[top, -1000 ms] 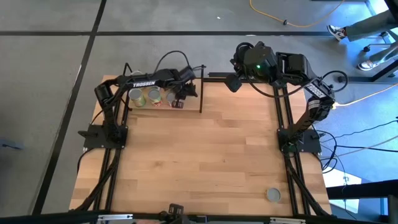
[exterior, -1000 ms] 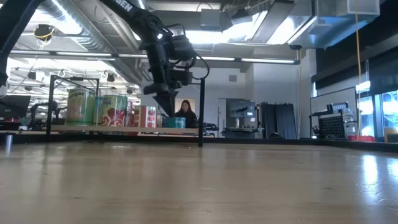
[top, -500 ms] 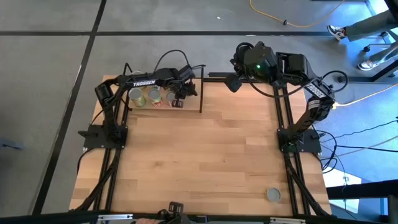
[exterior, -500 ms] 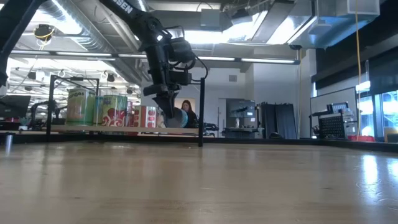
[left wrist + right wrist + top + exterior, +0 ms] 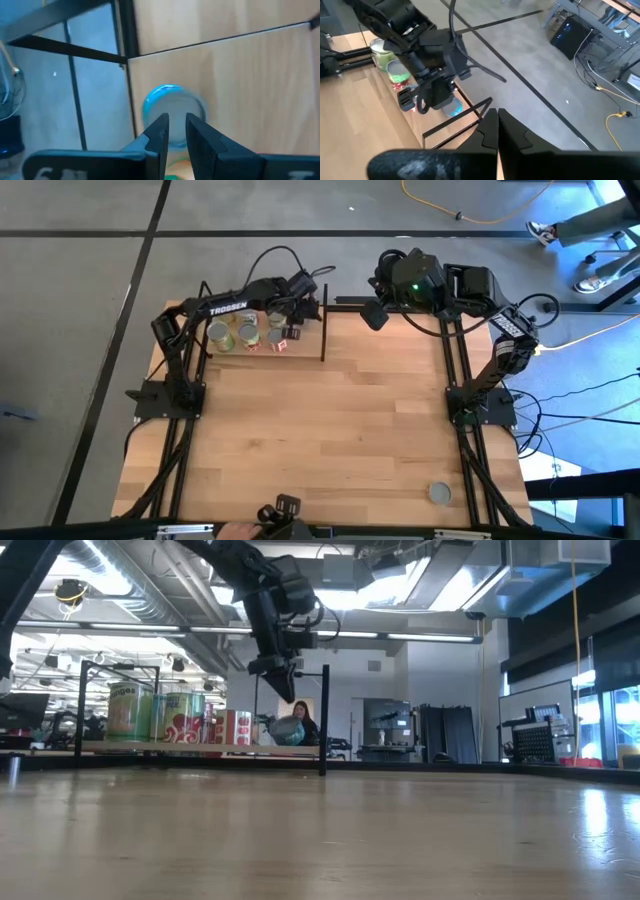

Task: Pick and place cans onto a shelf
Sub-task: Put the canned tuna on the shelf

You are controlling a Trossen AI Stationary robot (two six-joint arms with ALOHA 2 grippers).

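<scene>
A single can [image 5: 439,493] is sitting alone at the near right corner of the bench [image 5: 330,440], with wide bare wood around it. It is probably rigid, light and smooth-sided, best gripped across its round body. At the far left, other cans [image 5: 232,335] are standing in a row on the shelf [image 5: 150,747], whose thin black rods are crowding any approach. The left tool [image 5: 281,677] is hovering empty above a blue-rimmed can [image 5: 171,112], fingers only narrowly apart. The right tool [image 5: 497,122] is waiting, closed, beyond the far edge.
</scene>
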